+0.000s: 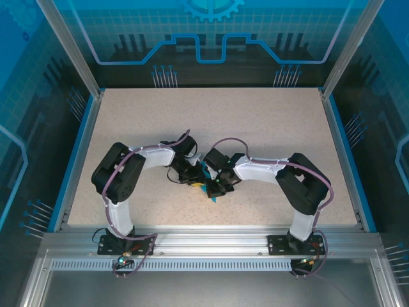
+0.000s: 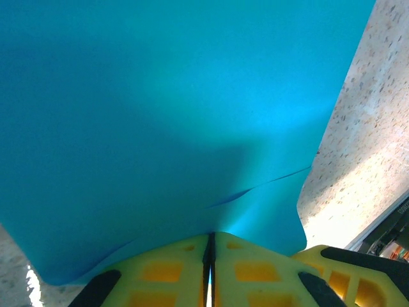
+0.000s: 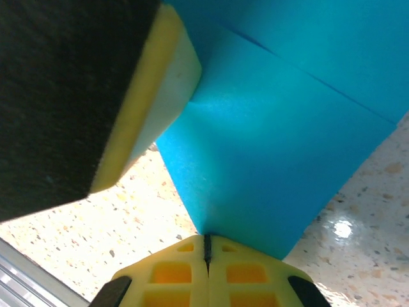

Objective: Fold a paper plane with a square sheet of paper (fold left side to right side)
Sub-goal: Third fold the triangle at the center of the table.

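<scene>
My left pincer (image 2: 211, 246) and right pincer (image 3: 206, 246) both clamp the paper (image 2: 160, 128) at its edge. Mid-fold, probably; next I must carry its left side over, edges aligned.

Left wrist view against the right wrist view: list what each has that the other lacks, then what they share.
Left wrist: the left gripper shut on a broad span of the folded teal paper, with a short dark crease line and a metal rail at lower right.
Right wrist: the right gripper shut on a tapering end of that paper, a long diagonal layer edge, and a black-and-yellow block at upper left, likely part of the other gripper.
Both: closed yellow fingers, teal paper, speckled table.
</scene>
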